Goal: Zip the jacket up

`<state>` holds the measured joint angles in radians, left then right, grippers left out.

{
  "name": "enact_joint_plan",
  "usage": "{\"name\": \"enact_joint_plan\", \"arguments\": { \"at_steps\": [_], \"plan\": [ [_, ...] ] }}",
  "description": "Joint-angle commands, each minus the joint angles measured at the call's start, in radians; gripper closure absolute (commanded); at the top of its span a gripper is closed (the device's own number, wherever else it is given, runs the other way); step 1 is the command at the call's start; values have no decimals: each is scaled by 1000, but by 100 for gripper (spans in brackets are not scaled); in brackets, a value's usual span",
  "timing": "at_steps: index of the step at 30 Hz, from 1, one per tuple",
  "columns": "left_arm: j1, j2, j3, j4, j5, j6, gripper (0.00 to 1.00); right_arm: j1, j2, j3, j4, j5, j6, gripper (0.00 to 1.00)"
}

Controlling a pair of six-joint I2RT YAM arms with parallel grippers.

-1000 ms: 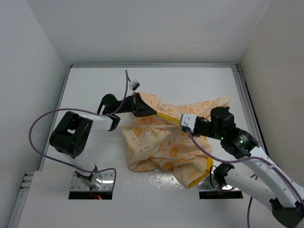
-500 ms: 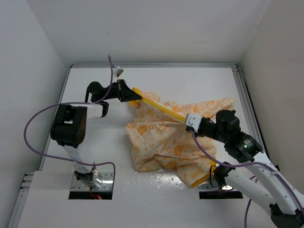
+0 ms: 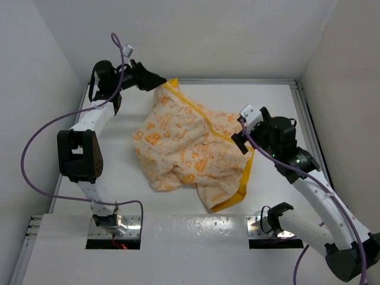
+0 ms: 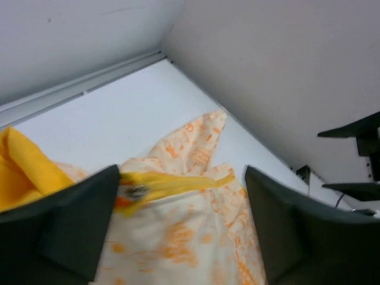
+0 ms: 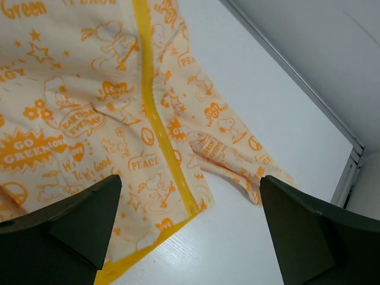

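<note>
The jacket point(image 3: 184, 142), cream with orange print, lies spread across the table's middle. Its yellow zipper line point(image 3: 208, 122) runs diagonally from the far-left corner toward the right. My left gripper point(image 3: 155, 80) hovers at the jacket's far corner, open. In the left wrist view the metal zipper pull point(image 4: 138, 191) and its yellow tape rest just beside my left finger point(image 4: 59, 228), with the other finger far off. My right gripper point(image 3: 240, 141) is open over the zipper's lower end. In the right wrist view the hem corner point(image 5: 196, 205) lies free between the wide-apart fingers.
A raised rim point(image 3: 237, 81) bounds the table at the back, close behind my left gripper. A metal rail point(image 3: 304, 113) runs down the right side. White walls close in on three sides. The purple cable point(image 3: 35, 154) loops off the left arm.
Both arms pulled apart and toward the back, dragging the jacket flatter and stretching the zipper line. Both grippers, shut on the yellow edge before, have opened and let it go.
</note>
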<state>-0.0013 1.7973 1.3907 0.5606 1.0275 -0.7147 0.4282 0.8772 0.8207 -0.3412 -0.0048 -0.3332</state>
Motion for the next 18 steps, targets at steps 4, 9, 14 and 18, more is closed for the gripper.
{"name": "enact_joint_plan", "arguments": {
  "at_steps": [4, 9, 14, 18],
  "plan": [
    [-29, -36, 172, -696, -180, 407, 0, -63, -63, 113, -93, -73, 167, 0],
    [-29, -272, -53, -798, -465, 590, 0, -172, -78, 101, -315, -118, 281, 0],
    [1, -444, -235, -820, -604, 633, 0, -463, 5, 78, -410, -360, 359, 0],
    [11, -503, -298, -829, -613, 655, 0, -584, 109, 96, -398, -452, 362, 0]
  ]
}}
